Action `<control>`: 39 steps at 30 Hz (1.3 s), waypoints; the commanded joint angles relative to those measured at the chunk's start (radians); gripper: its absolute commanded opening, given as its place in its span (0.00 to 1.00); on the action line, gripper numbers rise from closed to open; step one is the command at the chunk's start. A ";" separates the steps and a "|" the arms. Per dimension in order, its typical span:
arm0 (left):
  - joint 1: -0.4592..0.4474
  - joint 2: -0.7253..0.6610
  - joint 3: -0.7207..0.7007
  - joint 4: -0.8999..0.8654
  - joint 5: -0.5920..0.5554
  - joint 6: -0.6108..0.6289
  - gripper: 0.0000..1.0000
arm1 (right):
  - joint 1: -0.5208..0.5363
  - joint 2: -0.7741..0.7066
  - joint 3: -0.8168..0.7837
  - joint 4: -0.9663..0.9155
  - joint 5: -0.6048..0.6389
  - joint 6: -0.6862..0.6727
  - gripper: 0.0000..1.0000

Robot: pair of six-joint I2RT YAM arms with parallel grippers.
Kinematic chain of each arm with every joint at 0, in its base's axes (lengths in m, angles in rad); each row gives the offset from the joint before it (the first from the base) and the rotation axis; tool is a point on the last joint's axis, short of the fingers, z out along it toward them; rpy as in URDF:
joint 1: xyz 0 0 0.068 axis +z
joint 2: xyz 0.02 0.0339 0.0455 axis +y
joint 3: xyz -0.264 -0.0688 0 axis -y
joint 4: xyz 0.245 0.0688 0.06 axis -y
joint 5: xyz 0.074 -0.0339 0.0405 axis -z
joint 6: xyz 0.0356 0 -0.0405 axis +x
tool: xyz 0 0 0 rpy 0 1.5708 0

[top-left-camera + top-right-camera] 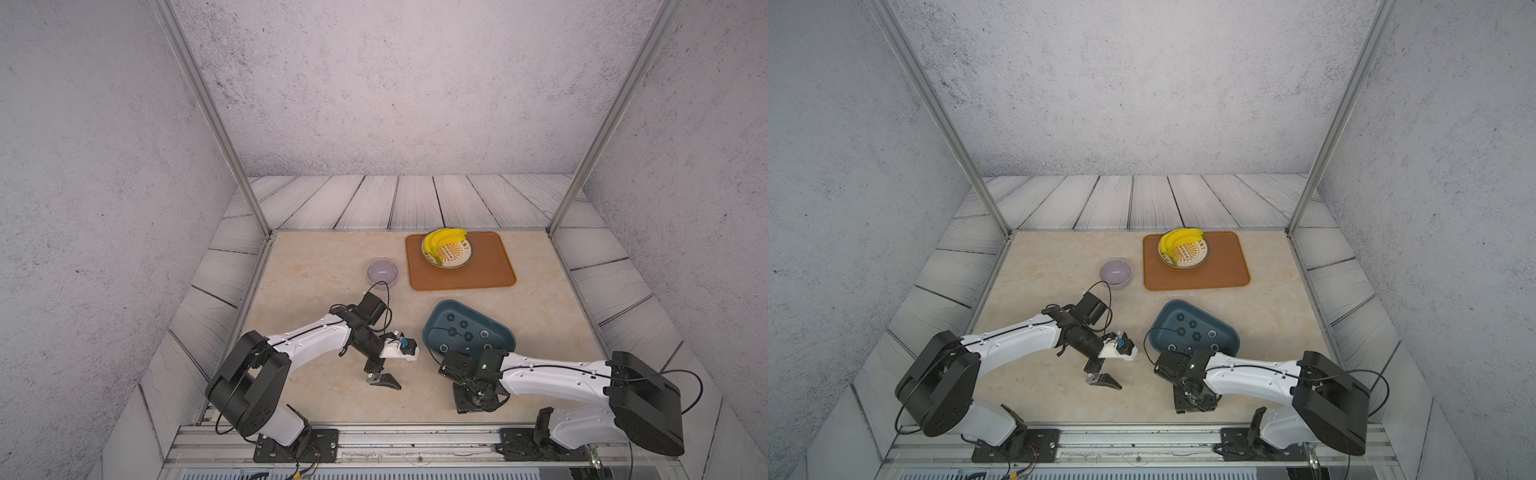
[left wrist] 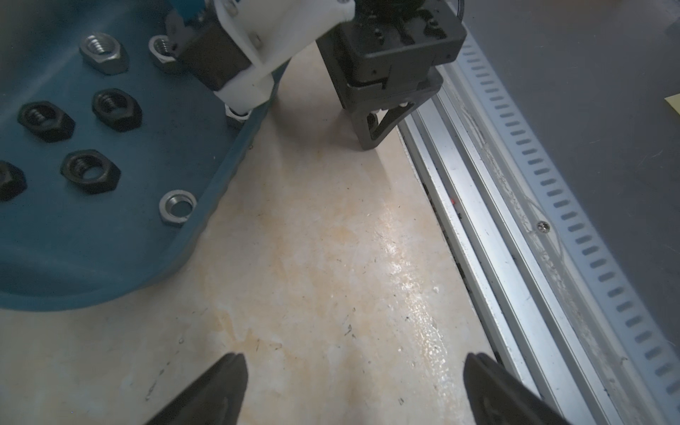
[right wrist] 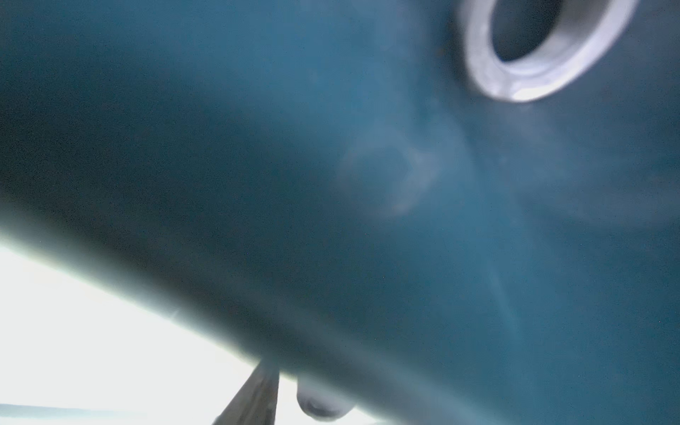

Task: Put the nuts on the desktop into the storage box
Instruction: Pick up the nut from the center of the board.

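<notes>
1. Both top views: the storage box (image 1: 496, 331) sits on the desktop (image 1: 332, 266) ahead of my right arm. The nuts (image 1: 468, 336), black and silver, lie flat and scattered inside it. I spot none loose on the open desktop. My left gripper (image 1: 384, 380) hangs low over bare desktop, clear of the box. My right gripper (image 1: 473, 400) points down just beside the box's near rim.
2. Left wrist: my left jaws are spread wide and empty. One right finger (image 2: 369, 136) seems to touch the desktop beside the box. A small dark round shape shows at it, perhaps a nut. I cannot tell that, but those jaws stand about half open.
3. Right wrist: blurred teal box wall up close, with one silver nut (image 3: 544, 48) inside.
4. Handling, my guess: hard steel, dense, not fragile, smooth and low-lying. Pinch across opposite flats, since a skewed grip could squirt a nut out.
</notes>
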 commanded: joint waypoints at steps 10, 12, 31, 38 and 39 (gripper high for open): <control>-0.005 -0.020 0.021 -0.046 0.005 0.027 0.98 | 0.011 -0.059 0.072 -0.116 0.051 -0.096 0.56; -0.005 -0.029 0.015 -0.039 0.026 0.021 0.98 | 0.011 -0.073 0.056 -0.113 0.032 -0.117 0.56; -0.014 -0.018 0.005 -0.062 0.066 0.060 0.98 | 0.063 -0.004 -0.029 0.017 0.040 -0.217 0.42; -0.014 -0.012 0.005 -0.063 0.053 0.060 0.98 | 0.066 0.029 -0.013 0.022 0.068 -0.234 0.39; -0.014 -0.012 0.005 -0.063 0.051 0.060 0.98 | 0.066 0.037 -0.010 0.022 0.069 -0.238 0.39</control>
